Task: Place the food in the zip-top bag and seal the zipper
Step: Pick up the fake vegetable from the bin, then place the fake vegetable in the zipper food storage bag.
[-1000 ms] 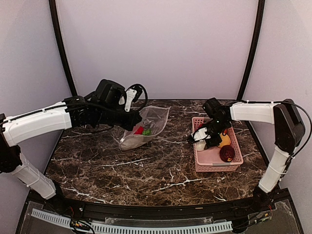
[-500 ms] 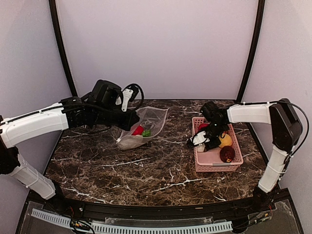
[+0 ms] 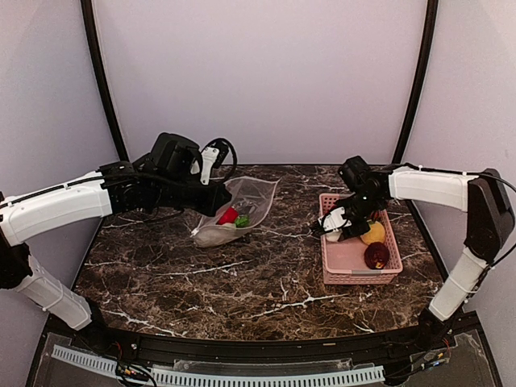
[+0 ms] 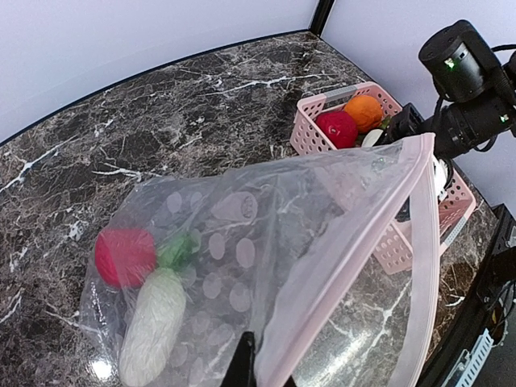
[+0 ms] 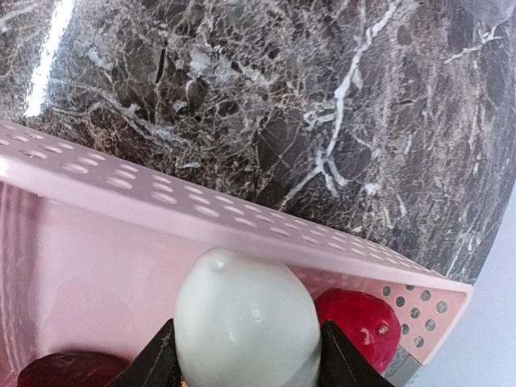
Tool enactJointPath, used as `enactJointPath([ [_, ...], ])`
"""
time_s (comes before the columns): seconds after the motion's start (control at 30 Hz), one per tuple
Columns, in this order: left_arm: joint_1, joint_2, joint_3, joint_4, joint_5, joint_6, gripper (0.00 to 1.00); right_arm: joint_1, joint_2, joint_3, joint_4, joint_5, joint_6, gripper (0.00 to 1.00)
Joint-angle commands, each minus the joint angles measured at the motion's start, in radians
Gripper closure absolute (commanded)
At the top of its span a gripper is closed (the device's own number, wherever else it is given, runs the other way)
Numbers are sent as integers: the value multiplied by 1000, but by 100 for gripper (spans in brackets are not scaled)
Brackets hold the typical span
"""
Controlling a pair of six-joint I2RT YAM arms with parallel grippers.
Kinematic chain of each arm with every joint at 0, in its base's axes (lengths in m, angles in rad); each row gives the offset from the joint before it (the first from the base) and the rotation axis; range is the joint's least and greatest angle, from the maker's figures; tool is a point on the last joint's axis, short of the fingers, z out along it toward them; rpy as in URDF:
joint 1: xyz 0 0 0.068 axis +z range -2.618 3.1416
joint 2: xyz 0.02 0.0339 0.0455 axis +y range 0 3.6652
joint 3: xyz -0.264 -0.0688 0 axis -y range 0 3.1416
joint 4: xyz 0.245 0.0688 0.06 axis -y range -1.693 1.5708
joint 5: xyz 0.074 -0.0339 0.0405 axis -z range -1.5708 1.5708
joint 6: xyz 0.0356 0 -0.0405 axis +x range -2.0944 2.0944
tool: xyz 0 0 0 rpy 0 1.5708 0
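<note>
Bag (image 3: 260,193) mouth wide — well apart from basket (image 3: 360,276)

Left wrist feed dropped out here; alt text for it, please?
The clear zip-top bag fills the view, its pink-edged mouth nearest the camera, holding a red ball, a green piece and a white elongated piece. Beyond it, the pink basket holds a red fruit and an orange one, with the right arm at it.

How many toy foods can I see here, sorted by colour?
Red round plastic toy pieces: 2
White elongated plastic toy pieces: 2
Orange plastic toy ball: 1
Dark maroon round toy piece: 1
Small green toy piece: 1
Yellow round toy piece: 1
Total: 8
</note>
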Motion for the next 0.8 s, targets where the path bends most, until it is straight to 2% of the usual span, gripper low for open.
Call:
enactJointPath([
  [0.0, 10, 1, -8, 18, 15, -8, 98, 8, -66, 38, -49, -40, 23, 60],
  [0.13, 11, 12, 0, 18, 22, -8, 98, 7, -104, 70, -62, -81, 62, 64],
  [0.3, 12, 23, 10, 17, 32, -16, 98, 5, -138, 166, -104, -228, 193, 76],
  [0.5, 14, 45, 27, 23, 40, -22, 98, 6, -165, 364, -115, -422, 404, 100],
  [0.77, 15, 93, 112, 10, 54, -33, 98, 5, -135, 578, -12, -719, 809, 100],
])
